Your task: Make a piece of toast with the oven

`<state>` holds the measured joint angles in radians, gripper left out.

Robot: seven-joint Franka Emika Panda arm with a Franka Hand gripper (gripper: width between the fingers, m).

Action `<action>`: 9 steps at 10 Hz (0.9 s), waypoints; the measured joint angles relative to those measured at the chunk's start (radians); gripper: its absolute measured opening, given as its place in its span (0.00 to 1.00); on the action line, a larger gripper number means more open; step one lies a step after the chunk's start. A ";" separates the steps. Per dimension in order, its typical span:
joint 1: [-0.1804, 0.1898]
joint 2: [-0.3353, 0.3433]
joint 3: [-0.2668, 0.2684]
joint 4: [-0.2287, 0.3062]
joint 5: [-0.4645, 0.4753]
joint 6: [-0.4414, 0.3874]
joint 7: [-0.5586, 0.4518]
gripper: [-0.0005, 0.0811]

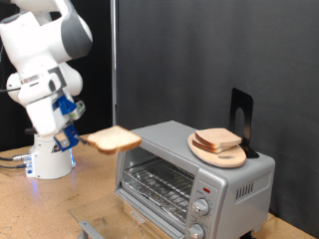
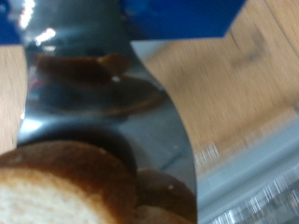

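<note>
My gripper (image 1: 80,136) is shut on a metal utensil that holds a piece of toast (image 1: 113,140), a pale slice with a brown crust. It holds the slice level in the air, just off the exterior view's left of the silver oven (image 1: 221,189). The oven's front shows its wire rack (image 1: 159,181) and two round knobs (image 1: 198,209). Two more similar slices lie stacked on a round wooden plate (image 1: 231,156) on the oven's top. In the wrist view the held slice (image 2: 51,187) fills the lower corner against the shiny metal utensil (image 2: 103,103).
The robot's white base (image 1: 50,154) stands at the exterior view's left on the wooden table (image 1: 40,209). A black upright stand (image 1: 241,112) rises behind the plate on the oven. A grey edge (image 1: 90,230), possibly the lowered oven door, shows at the bottom. A dark curtain hangs behind.
</note>
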<state>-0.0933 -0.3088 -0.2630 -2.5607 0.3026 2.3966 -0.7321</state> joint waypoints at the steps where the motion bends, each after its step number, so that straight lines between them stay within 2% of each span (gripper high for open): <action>1: -0.013 0.041 0.000 0.000 -0.033 0.032 0.002 0.60; 5: -0.022 0.161 -0.004 0.004 -0.026 0.140 -0.018 0.60; 9: -0.022 0.211 -0.005 0.002 0.031 0.180 -0.081 0.60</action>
<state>-0.1151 -0.0979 -0.2677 -2.5592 0.3341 2.5763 -0.8132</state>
